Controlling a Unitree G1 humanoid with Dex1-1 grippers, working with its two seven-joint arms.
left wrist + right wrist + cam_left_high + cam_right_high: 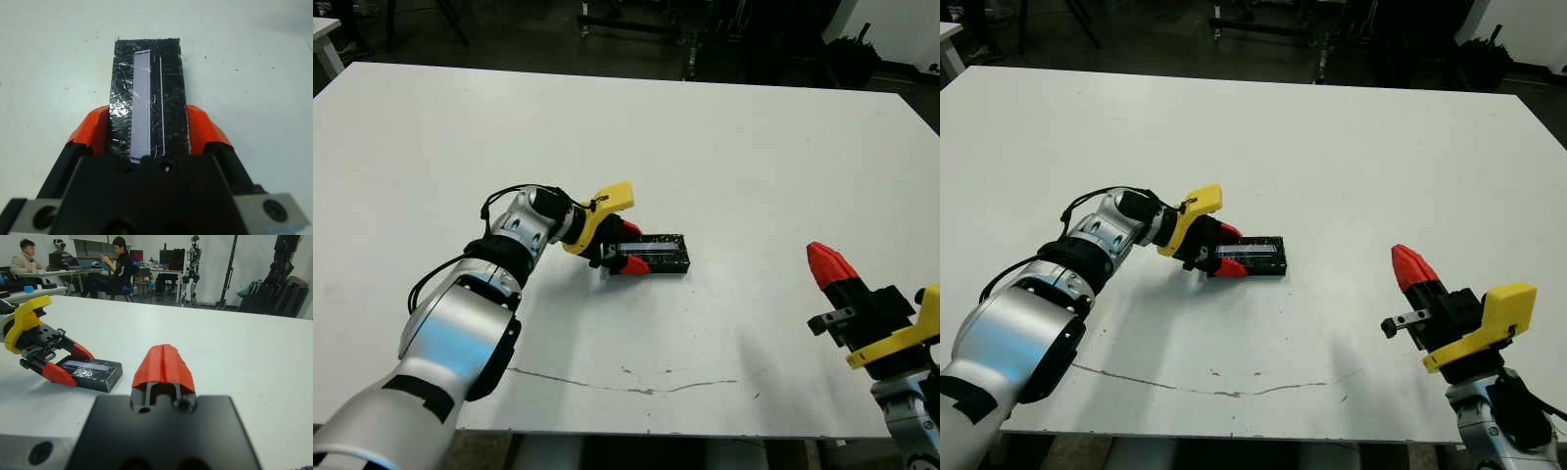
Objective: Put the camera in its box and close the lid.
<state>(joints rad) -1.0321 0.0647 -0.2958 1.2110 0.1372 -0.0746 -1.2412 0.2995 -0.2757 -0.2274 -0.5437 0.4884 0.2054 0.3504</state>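
Your left gripper [146,134] has its jaws clamped on the sides of the lidded box [656,253], which lies mid-tabletop [705,147]. Your right gripper [163,364] hangs away, jaws shut and empty. Squeeze unevenly and the lid [146,83] could skew.

Head stereo looks down on table [724,147], wrist cams low, both see box [93,372]

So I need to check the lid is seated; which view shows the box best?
The left wrist view: the box shows large in it from above, between the left hand's fingers. The eye views show it small; the right wrist view shows its side.
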